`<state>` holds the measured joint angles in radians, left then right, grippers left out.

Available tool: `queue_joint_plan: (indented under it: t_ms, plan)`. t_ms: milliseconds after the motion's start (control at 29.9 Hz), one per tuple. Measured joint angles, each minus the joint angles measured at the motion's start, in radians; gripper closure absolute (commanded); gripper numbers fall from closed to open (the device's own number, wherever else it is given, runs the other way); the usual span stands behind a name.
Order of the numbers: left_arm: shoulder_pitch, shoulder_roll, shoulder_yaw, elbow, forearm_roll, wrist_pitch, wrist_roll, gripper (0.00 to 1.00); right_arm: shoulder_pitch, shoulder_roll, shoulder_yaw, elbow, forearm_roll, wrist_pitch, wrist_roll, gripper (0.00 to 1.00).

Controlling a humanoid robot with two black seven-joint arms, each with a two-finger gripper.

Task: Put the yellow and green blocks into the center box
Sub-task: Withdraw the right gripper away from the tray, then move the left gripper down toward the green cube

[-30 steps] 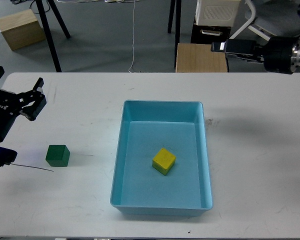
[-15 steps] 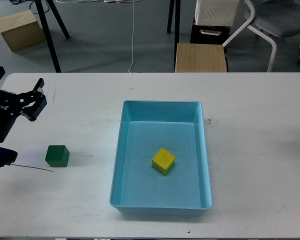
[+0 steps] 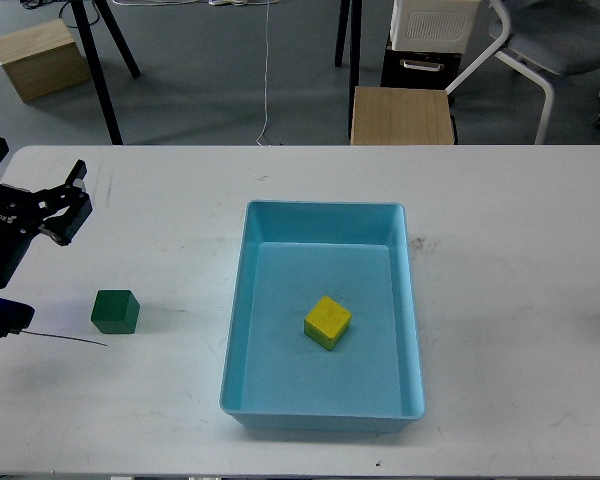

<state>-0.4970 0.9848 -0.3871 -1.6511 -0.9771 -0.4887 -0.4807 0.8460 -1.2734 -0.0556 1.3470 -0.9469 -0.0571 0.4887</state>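
A yellow block lies inside the light blue box in the middle of the white table. A green block sits on the table to the left of the box, apart from it. My left gripper is at the far left, above and behind the green block, with its fingers spread open and nothing between them. My right gripper is out of view.
The white table extends right of the box. A thin dark cable lies just left of the green block. Beyond the far edge stand a wooden stool, a chair and a cardboard box.
My right arm, seen at the upper right a second ago, has withdrawn out of view. The left gripper and both blocks have stayed put.
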Motion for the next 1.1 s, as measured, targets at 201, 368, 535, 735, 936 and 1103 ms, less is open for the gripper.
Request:
queue_joint_plan:
  t_ms: [201,368,535,735,936,1103]
  plan:
    - [-0.015,0.018,0.0,0.0,0.028,0.044,-0.003,0.0,-0.001,0.0,0.0,0.026,0.0,-0.008,0.0,0.01]
    - [-0.066,0.087,0.0,0.0,0.191,0.194,-0.007,0.0,-0.002,0.002,-0.003,0.045,0.001,-0.017,0.0,0.01]
    - [-0.133,0.185,0.002,-0.029,0.382,0.238,-0.007,0.0,-0.002,0.002,0.001,0.056,0.001,-0.019,0.0,0.01]
    - [-0.272,0.278,0.004,-0.064,0.663,0.256,0.007,0.0,-0.002,-0.011,0.002,0.076,0.001,-0.037,0.0,0.01]
    - [-0.407,0.363,0.005,-0.098,0.94,0.289,0.113,0.01,-0.003,-0.016,0.002,0.083,0.001,-0.051,0.0,0.01]
    - [-0.444,0.39,0.005,-0.112,1.206,0.309,0.181,0.06,-0.005,-0.014,0.002,0.083,0.001,-0.058,0.0,0.01]
